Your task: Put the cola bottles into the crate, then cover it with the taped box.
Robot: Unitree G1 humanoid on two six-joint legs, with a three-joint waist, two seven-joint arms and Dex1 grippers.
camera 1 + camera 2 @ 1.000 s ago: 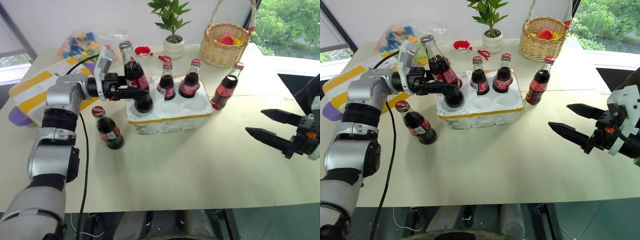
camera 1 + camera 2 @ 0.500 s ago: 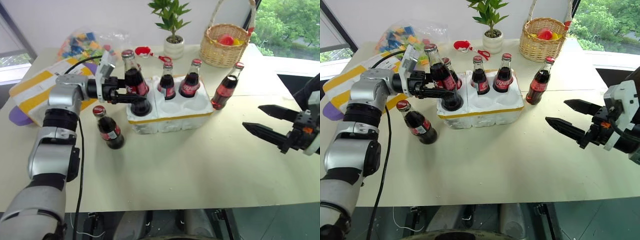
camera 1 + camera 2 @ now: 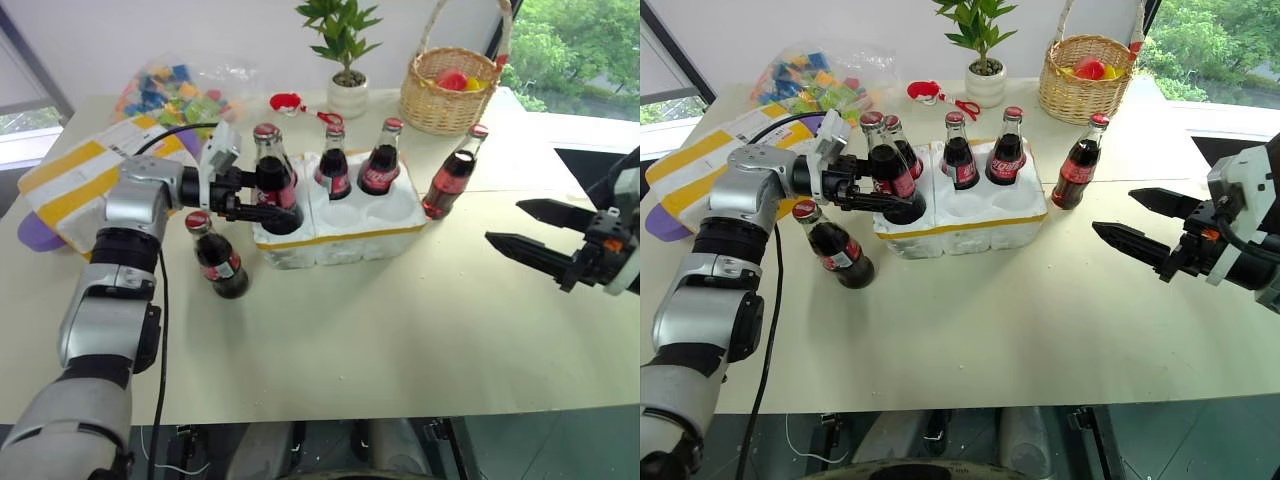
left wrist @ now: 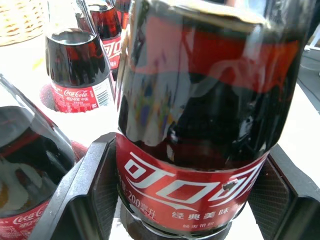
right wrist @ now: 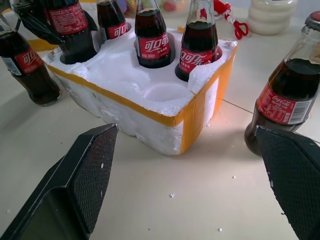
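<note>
Step in hand: seating a cola bottle (image 3: 268,170) in the near-left well of the crate (image 3: 340,232), which stands toward the bench's (image 3: 400,330) far edge; the left pincer (image 3: 262,204) brackets it, and whether its pads grip cannot be told. Next, clear that pincer sideways and fetch the loose bottle (image 3: 217,257) beside the crate's left end. The left forearm reaches level from the left; the right pincer (image 3: 530,232) hovers wide apart and empty by the right edge.

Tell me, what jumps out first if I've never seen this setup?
Probably the white crate mid-table with cola bottles standing in its wells, the left claw around one bottle at its near-left corner. Two more bottles stand on the table, one on each side of the crate, while the right claw hovers open to the right.
</note>
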